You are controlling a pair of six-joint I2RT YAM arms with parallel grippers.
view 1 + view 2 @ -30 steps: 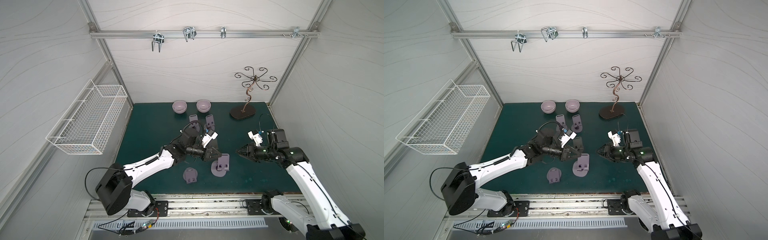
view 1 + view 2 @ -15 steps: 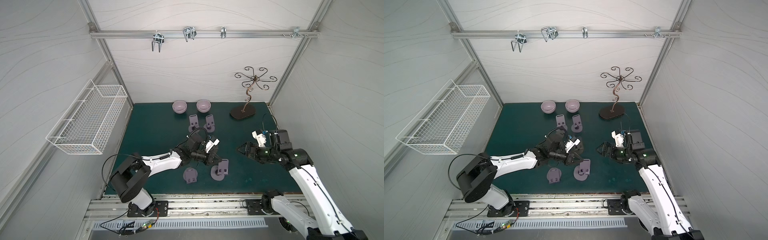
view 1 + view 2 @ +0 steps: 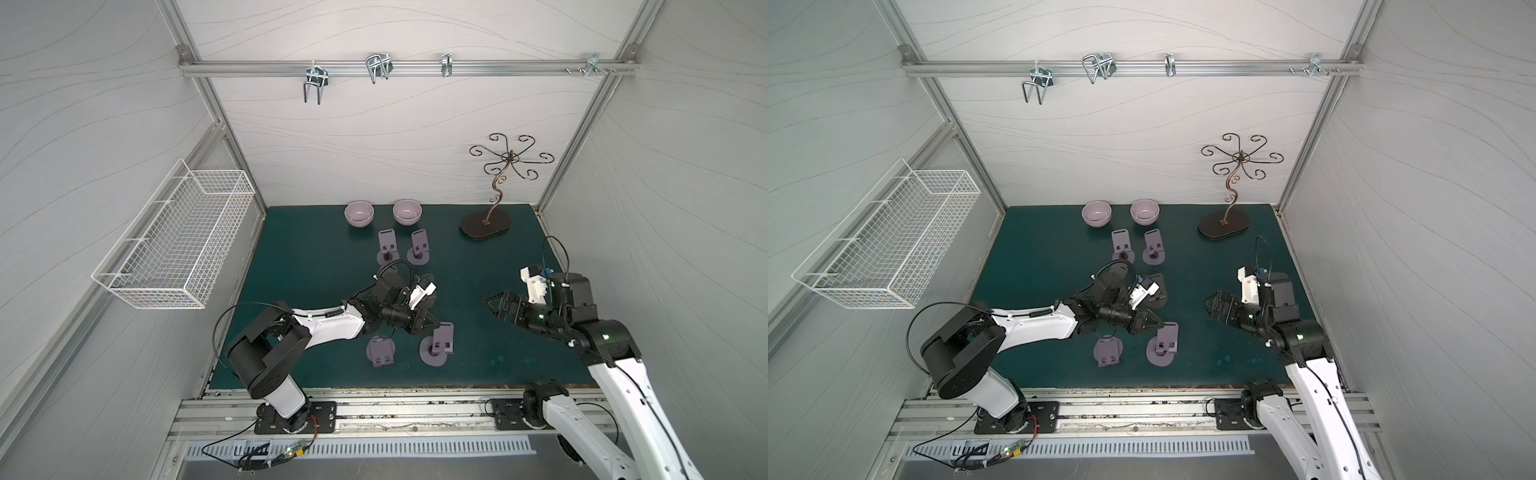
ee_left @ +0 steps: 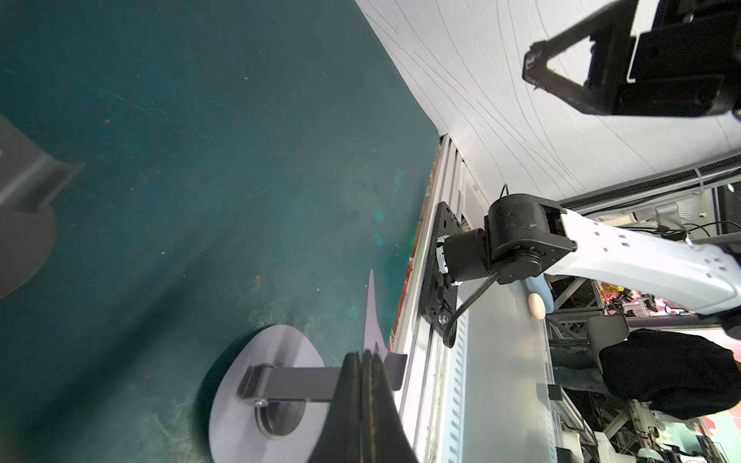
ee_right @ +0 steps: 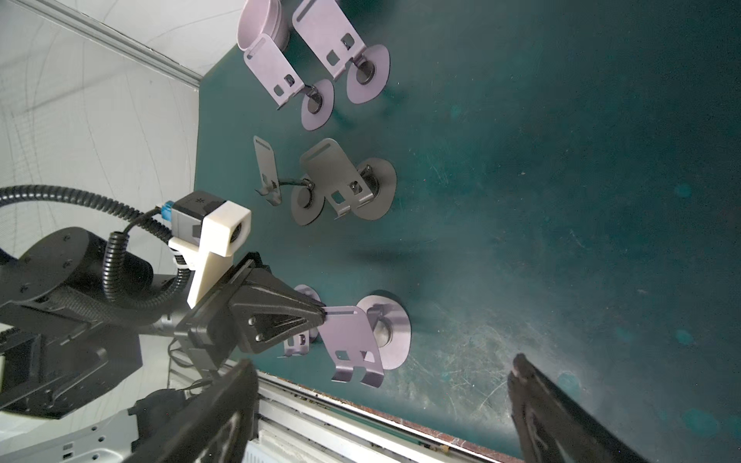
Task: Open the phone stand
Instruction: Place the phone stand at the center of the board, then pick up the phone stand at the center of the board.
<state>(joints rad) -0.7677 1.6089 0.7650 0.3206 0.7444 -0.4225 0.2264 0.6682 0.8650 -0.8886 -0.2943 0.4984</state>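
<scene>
Left fingers [image 5: 280, 308] clenching phone stand [image 5: 349, 336] plate tip; right fingers [image 5: 537, 409] gaping, idle, well apart. Advising: swinging plate slowly about hinge, pinning base to worktop [image 5: 561, 200].

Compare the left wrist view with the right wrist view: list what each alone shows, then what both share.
Left wrist only: the right arm's base, bolted beside the mat's edge. Right wrist only: a bowl, the two stands next to it, and the left arm's camera. Both: the phone stand on the green mat, with the left gripper shut on its plate.
</scene>
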